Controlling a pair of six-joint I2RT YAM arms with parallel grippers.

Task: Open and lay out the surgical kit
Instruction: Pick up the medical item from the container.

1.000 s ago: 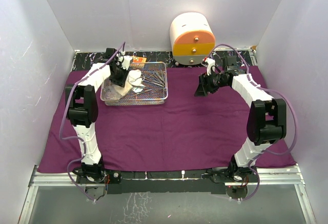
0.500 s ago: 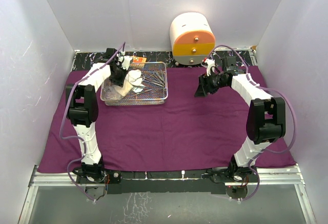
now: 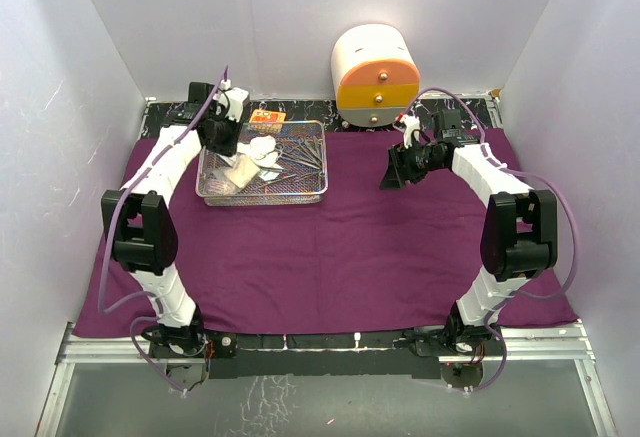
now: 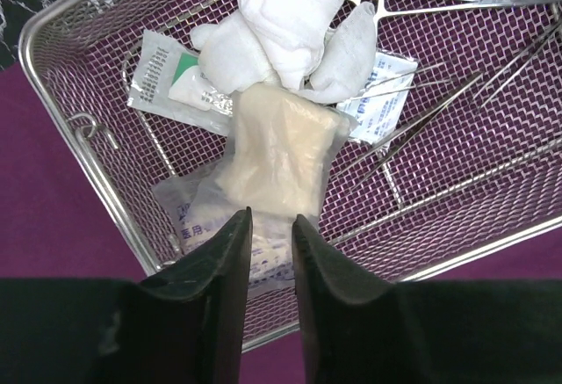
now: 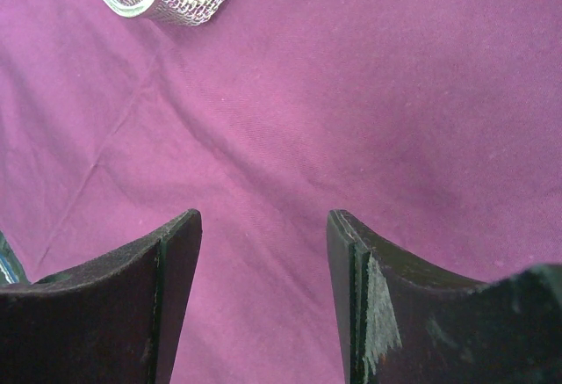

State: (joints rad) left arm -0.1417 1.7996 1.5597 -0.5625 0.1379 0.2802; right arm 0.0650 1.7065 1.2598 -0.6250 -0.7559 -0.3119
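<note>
left gripper point(image 4: 270, 217) hangs a slit apart, empty, over the pale wad point(image 4: 281, 151), perhaps gauze, in the tray point(image 3: 270, 198): widen, drop straight, pinch its middle. right gripper point(image 5: 263, 217) gapes idle over cloth point(image 5: 369, 94).

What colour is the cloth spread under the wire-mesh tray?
Deep purple; the cloth shows best in the top external view.

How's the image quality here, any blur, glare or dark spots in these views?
Left wrist: wire-mesh tray and its contents sharp, small glints on the wire, left gripper a near-black silhouette. Right wrist: purple cloth evenly lit and crisp, right gripper dark against it. Top external: soft even light, no harsh glare, tray contents too small to read.
</note>
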